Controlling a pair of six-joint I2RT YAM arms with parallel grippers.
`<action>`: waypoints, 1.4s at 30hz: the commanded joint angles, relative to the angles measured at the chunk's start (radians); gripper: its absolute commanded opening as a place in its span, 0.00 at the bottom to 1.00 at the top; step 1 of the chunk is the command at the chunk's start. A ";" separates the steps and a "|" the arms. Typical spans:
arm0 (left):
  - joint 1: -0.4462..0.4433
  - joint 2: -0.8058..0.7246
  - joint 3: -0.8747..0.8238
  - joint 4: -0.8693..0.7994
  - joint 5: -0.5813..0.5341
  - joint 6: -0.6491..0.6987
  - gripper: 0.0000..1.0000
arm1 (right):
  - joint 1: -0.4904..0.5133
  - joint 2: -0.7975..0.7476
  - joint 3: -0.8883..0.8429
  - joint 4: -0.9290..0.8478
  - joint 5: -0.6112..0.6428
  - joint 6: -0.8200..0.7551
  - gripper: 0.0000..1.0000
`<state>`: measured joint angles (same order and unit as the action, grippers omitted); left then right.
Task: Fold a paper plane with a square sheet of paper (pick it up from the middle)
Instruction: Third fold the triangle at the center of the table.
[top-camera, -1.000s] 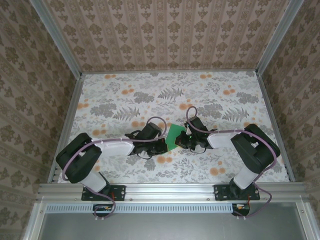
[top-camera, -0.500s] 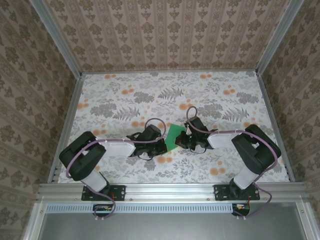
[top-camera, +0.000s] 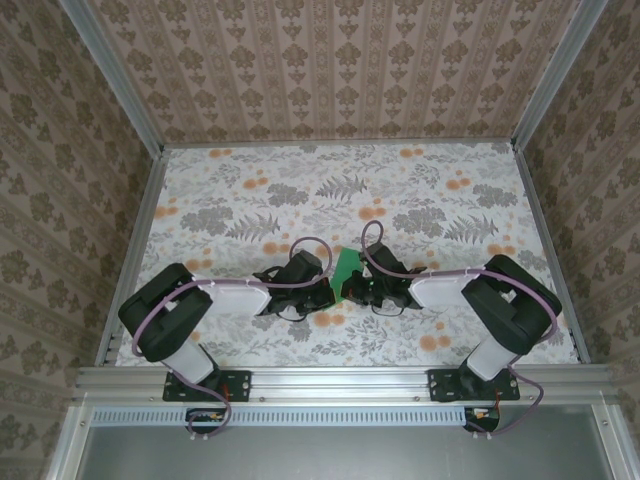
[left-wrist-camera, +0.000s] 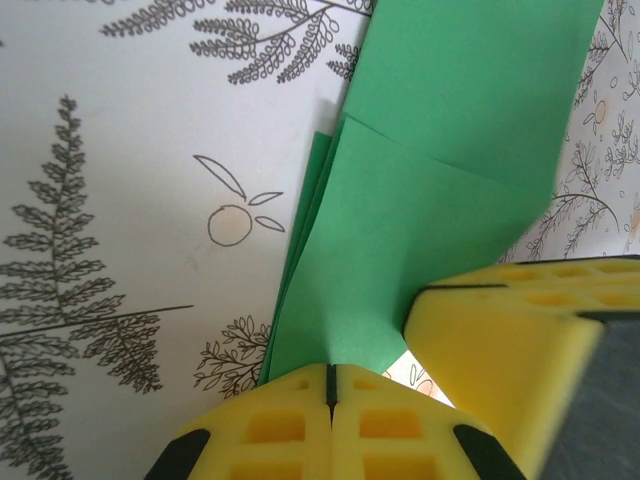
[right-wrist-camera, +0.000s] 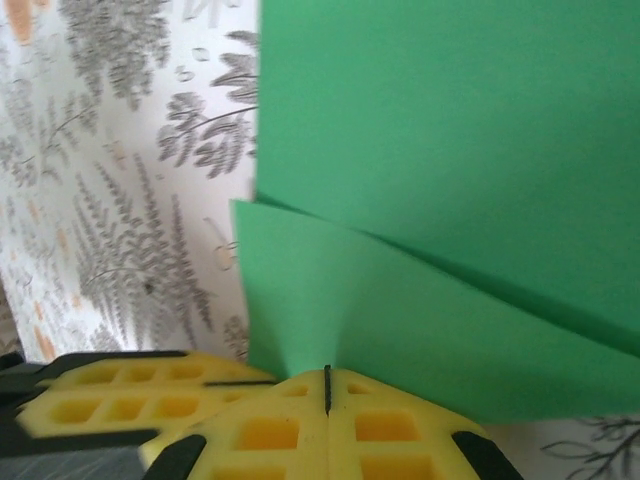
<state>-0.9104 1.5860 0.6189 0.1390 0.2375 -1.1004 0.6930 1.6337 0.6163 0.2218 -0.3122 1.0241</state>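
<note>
The left fingers (left-wrist-camera: 290, 395) were pressed together on one edge of the partly folded green sheet of paper (top-camera: 347, 272). The right fingers (right-wrist-camera: 380, 395) pinched the sheet close beside them. The sheet sat between both arms, over the near middle of the table (top-camera: 250, 190).

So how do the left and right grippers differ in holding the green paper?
The left gripper meets the green paper from the left, the right gripper from the right. Stacked layer edges show beside the left gripper's pinch; one folded flap at the right gripper's. Both are shut on it, close together.
</note>
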 joint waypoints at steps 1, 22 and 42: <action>-0.008 -0.019 -0.024 -0.034 -0.011 0.002 0.00 | 0.005 0.030 0.005 -0.015 0.043 0.025 0.05; -0.002 -0.029 -0.089 0.024 -0.015 -0.022 0.02 | 0.003 0.041 0.001 -0.034 0.042 0.023 0.05; -0.004 -0.009 -0.053 -0.003 -0.013 -0.004 0.00 | 0.002 0.045 -0.006 -0.025 0.038 0.030 0.05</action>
<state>-0.9150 1.5539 0.5728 0.1699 0.2356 -1.0969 0.6930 1.6478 0.6167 0.2379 -0.3058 1.0481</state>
